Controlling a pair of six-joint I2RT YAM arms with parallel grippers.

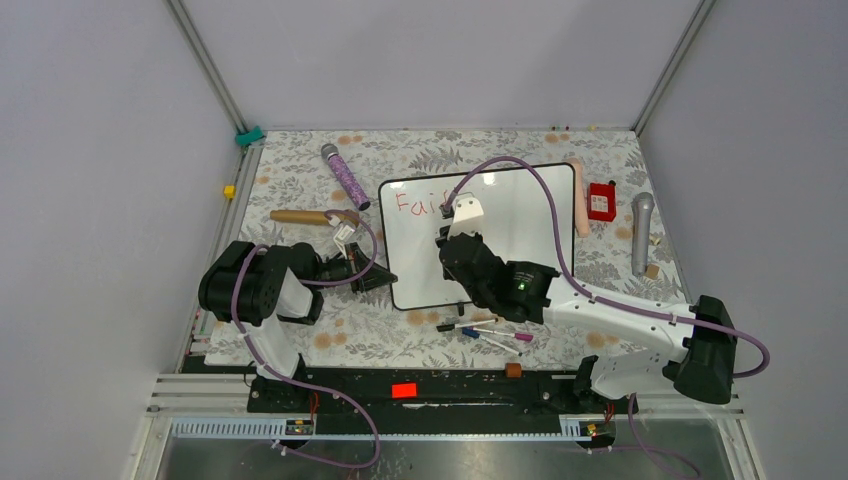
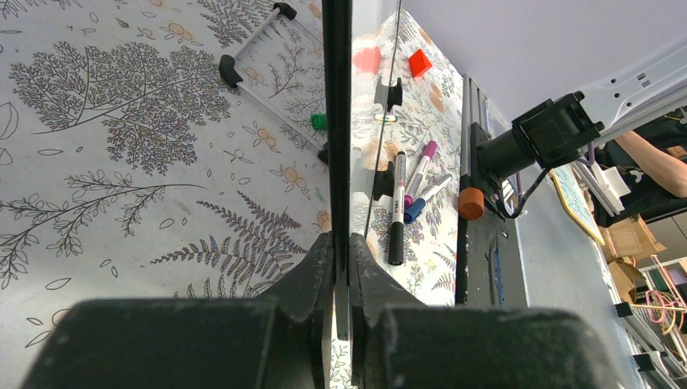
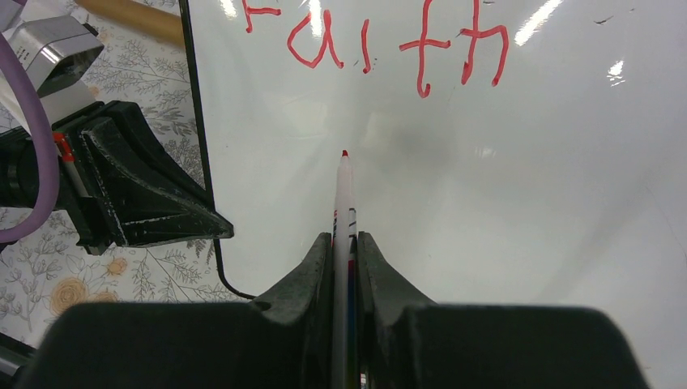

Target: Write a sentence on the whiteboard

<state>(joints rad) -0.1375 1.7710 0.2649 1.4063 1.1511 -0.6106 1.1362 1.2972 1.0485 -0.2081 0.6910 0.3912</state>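
Observation:
The whiteboard (image 1: 520,215) is propped up at a slant on the floral table, with the red word "Faith" (image 3: 373,44) written near its top left; in the top view the word (image 1: 420,205) is partly hidden by my right arm. My right gripper (image 3: 345,241) is shut on a red marker (image 3: 343,203), whose tip sits just below the word, at or just above the board. My left gripper (image 2: 342,243) is shut on the board's left edge (image 2: 337,121), seen edge-on. In the top view it (image 1: 385,279) sits at the lower left of the board.
Several loose markers (image 1: 490,332) lie below the board, also in the left wrist view (image 2: 397,211). A purple tube (image 1: 345,176), a wooden rolling pin (image 1: 305,216), a red box (image 1: 601,201), a grey microphone (image 1: 642,232) and a pink stick (image 1: 580,195) surround the board.

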